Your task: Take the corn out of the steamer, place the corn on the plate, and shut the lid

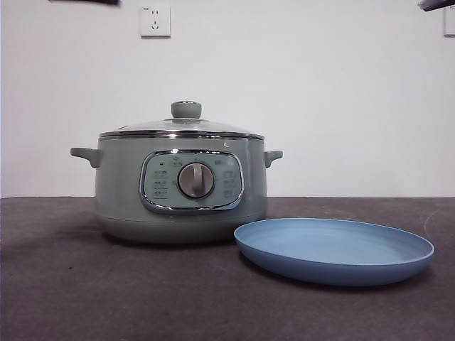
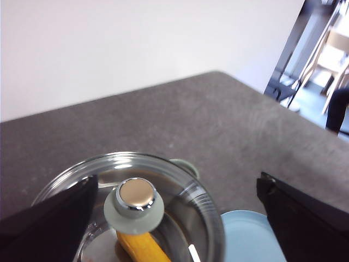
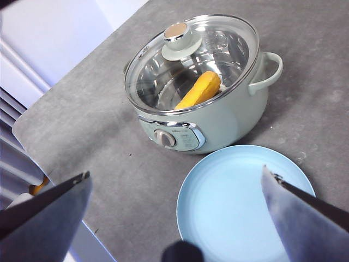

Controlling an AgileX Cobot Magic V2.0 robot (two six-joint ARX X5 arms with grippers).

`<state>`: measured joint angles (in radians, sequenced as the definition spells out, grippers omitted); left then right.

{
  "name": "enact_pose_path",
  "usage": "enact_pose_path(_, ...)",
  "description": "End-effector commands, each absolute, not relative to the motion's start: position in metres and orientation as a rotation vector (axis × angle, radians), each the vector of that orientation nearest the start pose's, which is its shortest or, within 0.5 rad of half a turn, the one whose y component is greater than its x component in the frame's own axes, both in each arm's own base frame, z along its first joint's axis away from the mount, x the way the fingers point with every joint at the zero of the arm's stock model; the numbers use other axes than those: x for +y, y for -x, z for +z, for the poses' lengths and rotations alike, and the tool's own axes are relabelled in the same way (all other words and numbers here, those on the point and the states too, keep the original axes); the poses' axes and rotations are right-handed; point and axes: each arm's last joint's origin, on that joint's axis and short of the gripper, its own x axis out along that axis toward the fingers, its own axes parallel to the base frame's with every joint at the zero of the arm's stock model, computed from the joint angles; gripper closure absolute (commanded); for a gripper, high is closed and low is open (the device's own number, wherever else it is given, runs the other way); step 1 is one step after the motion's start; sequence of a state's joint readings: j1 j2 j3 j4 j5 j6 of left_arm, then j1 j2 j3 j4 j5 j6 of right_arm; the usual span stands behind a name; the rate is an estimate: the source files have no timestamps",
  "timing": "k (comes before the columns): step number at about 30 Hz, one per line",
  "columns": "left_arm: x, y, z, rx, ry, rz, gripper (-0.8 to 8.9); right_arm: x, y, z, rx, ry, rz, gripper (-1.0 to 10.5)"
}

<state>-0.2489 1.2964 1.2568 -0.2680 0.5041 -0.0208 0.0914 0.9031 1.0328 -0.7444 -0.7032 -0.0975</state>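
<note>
While lid point(image 1: 181, 128) sits shut on steamer point(image 1: 181, 188), corn point(image 3: 199, 90) inside; plate point(image 1: 334, 250) bare alongside. Left pincer point(image 2: 180, 218) above knob, spread apart; right pincer point(image 3: 177, 207) likewise apart, high over plate.

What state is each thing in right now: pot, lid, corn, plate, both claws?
steamer: upright on the table, closed.
lid: seated on the steamer.
corn: inside the steamer, under the lid.
plate: empty, beside the steamer.
left claw: open, above the lid knob.
right claw: open, above the plate.
</note>
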Motion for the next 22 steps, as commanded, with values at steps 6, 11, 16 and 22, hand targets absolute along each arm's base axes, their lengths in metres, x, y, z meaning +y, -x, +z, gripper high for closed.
enact_pose_path(6,-0.117,-0.321,0.342,0.345,-0.042,-0.686,3.22,0.034,-0.163,0.351,0.560,-0.101,0.795,4.0)
enact_pose_path(11,-0.130,-0.341,0.320,0.343,-0.092,-0.632,3.23,0.034,-0.163,0.351,0.560,-0.101,0.795,4.0)
enact_pose_path(16,-0.135,-0.352,0.303,0.364,-0.108,-0.600,3.23,0.034,-0.163,0.351,0.560,-0.101,0.795,4.0)
enact_pose_path(22,-0.142,-0.358,0.291,0.385,-0.113,-0.606,3.23,0.034,-0.163,0.351,0.560,-0.101,0.795,4.0)
